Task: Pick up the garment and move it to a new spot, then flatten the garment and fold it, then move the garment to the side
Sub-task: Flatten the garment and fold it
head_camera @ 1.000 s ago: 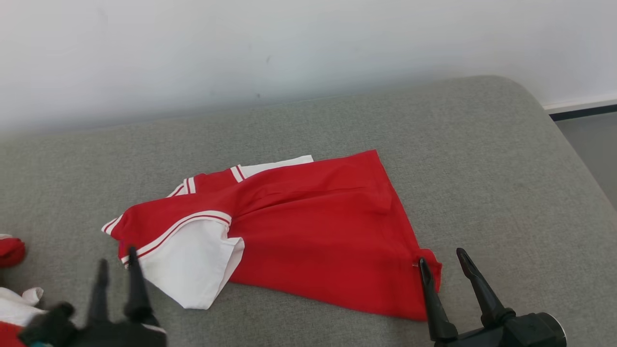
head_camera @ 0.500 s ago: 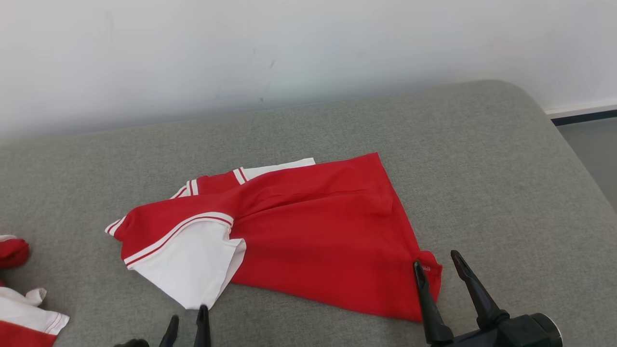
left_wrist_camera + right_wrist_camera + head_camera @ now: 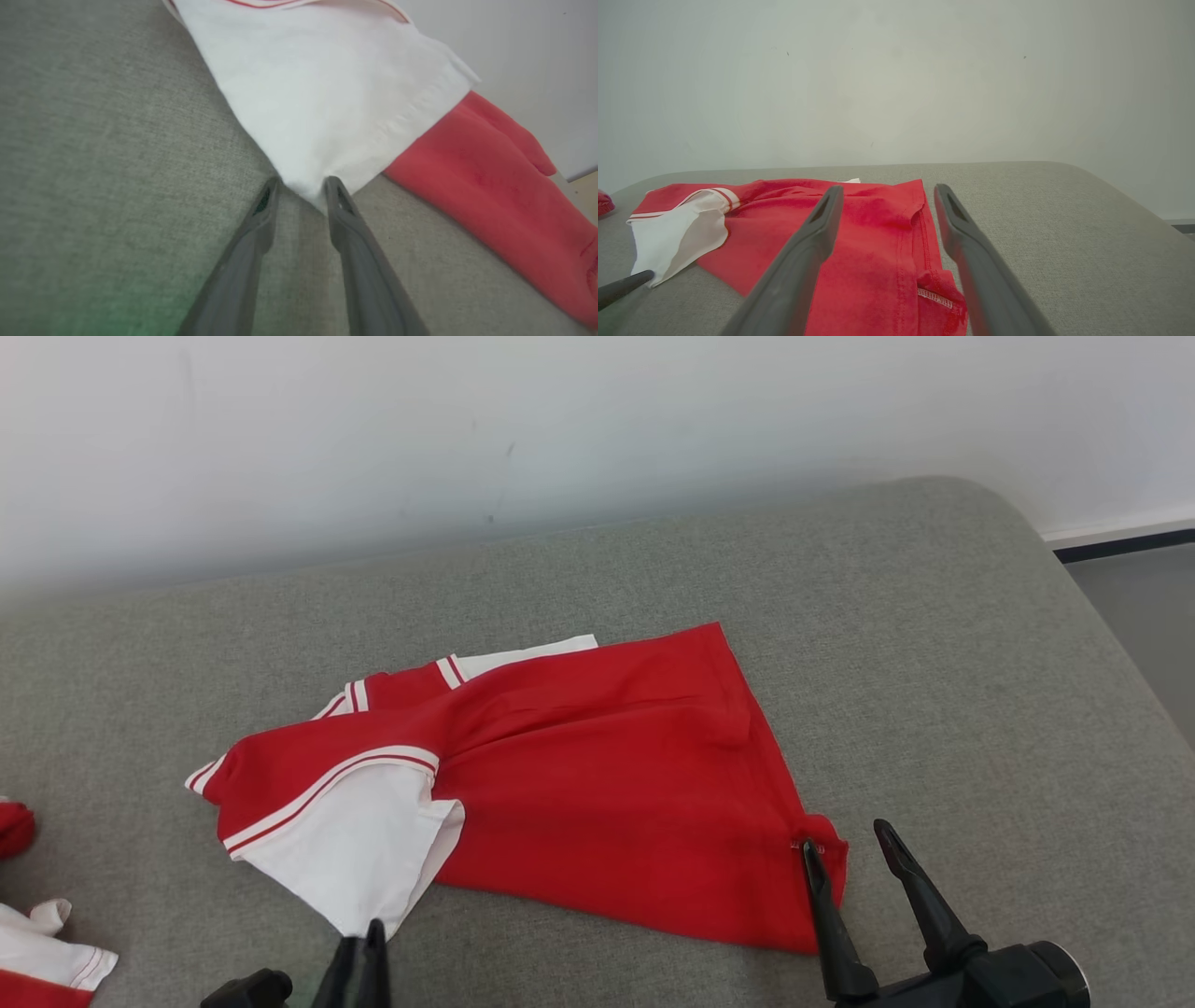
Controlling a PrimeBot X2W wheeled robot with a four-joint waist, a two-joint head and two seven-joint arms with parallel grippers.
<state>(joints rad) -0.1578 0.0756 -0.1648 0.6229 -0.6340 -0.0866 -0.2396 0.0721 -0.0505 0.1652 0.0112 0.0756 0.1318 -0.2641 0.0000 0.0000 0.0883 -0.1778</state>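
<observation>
One broad grey fabric cushion spans nearly the whole head view. Its far edge meets a plain white wall. The far right corner of the cushion is rounded, and beyond it lies a strip of grey floor with a dark baseboard along the wall.

A red garment with white trim lies on the cushion just left of centre, mostly spread but rumpled. Its white sleeve points toward the robot at the near left, and its red hem runs down to the near right. Wide bare cushion lies between the garment and the wall, and more lies between the hem and the right edge. To the left there is less room. A small heap of red and white clothes sits at the near left edge, well apart from the garment.

The right end effector is at the lower right with its fingers spread wide. It hovers well above the near hem corner, touching no cloth and holding nothing.

The left end effector is at the bottom edge, at the sleeve's tip. The left wrist view shows its fingers apart with a narrow gap. The white corner lies between the tips, not clamped.
</observation>
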